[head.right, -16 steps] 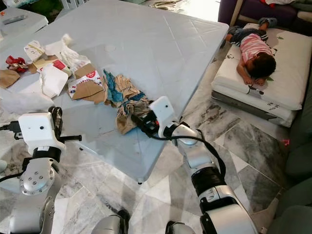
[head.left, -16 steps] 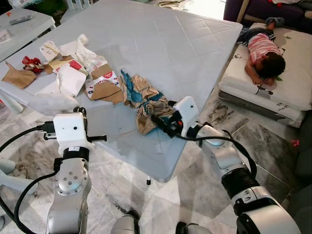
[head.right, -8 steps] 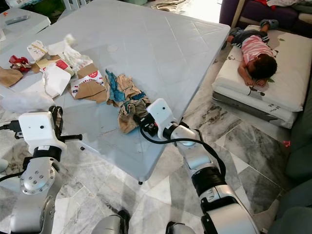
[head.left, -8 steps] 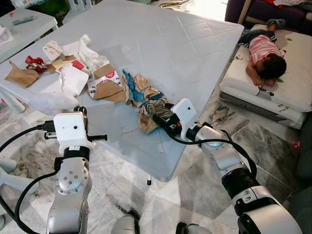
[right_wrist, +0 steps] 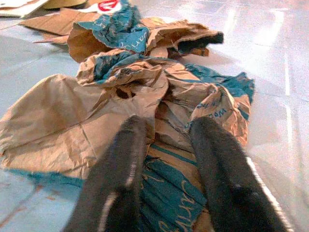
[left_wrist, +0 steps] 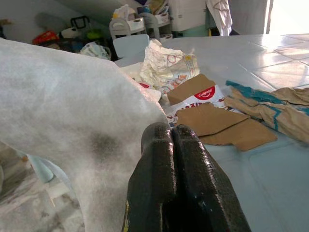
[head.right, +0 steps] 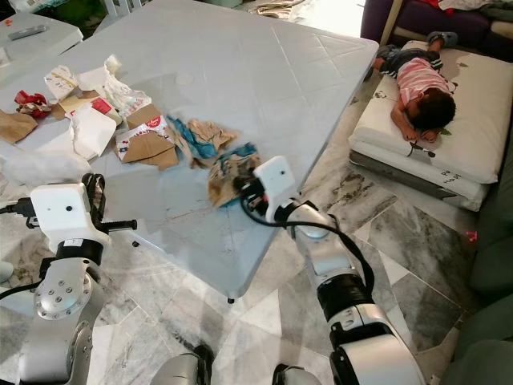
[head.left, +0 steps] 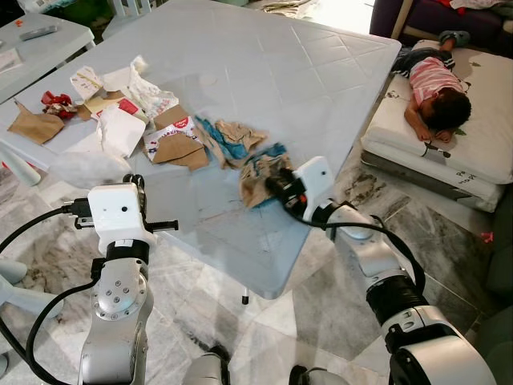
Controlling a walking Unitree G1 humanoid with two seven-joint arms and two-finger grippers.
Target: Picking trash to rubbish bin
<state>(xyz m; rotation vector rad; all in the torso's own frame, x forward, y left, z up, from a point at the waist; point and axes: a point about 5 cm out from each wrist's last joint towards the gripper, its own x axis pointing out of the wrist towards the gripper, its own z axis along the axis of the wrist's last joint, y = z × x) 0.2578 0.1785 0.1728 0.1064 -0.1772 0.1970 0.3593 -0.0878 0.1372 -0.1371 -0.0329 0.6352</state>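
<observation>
On the pale table (head.left: 280, 72), a crumpled brown and teal paper bag (head.left: 258, 170) lies near the front edge. My right gripper (head.left: 279, 188) is open over it; in the right wrist view the bag (right_wrist: 145, 92) bunches between the two black fingers (right_wrist: 123, 164). A second brown and teal piece (head.left: 231, 135) lies apart, farther in. My left gripper (head.left: 133, 184) is shut, held at the table's near left edge beside a white bag (head.left: 84, 168). In the left wrist view its fingertips (left_wrist: 166, 133) are pressed together with the white bag (left_wrist: 63, 145) beside them.
More litter lies on the table's left side: cardboard pieces (head.left: 172, 146), white wrappers (head.left: 136, 84), a red wrapper (head.left: 54, 103) and brown paper (head.left: 32, 124). A person (head.left: 433, 88) lies on a mattress (head.left: 481, 136) on the floor to the right. A small table (head.left: 40, 40) stands far left.
My right gripper has pulled its part of the paper bag to the right and farther in, away from the other brown and teal piece. The left arm has not moved.
</observation>
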